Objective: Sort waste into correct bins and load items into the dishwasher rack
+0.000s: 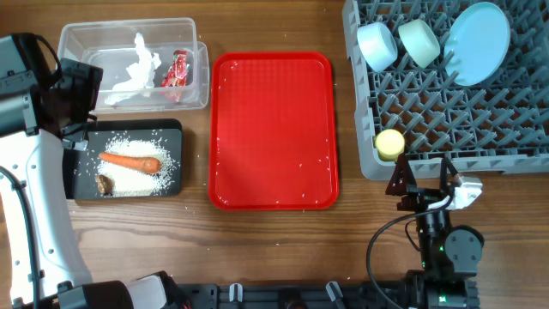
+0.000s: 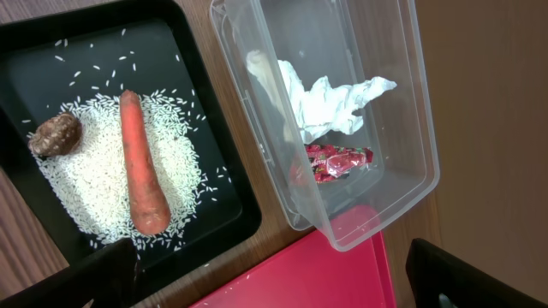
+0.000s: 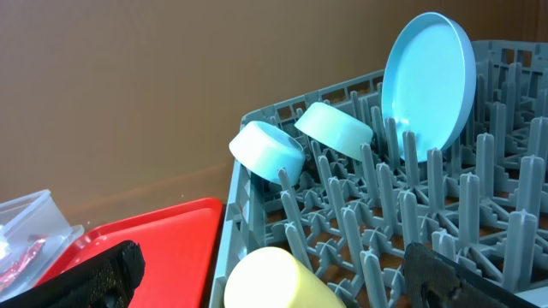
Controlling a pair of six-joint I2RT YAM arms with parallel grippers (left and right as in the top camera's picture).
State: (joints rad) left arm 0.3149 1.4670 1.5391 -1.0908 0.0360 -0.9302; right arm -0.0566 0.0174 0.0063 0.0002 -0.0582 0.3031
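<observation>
Rack holds plate, blue bowl, green bowl and cup. The cup stands just ahead of the right gripper, fingers apart. Left gripper, fingers apart, hangs over tub and black tray.

The place looks like a robotics test bench staged as a kitchen clean-up. A wooden table carries a grey dishwasher rack at 2 o'clock and a red serving tray at centre. Cabled robot arms stand at its 6 o'clock edge.
</observation>
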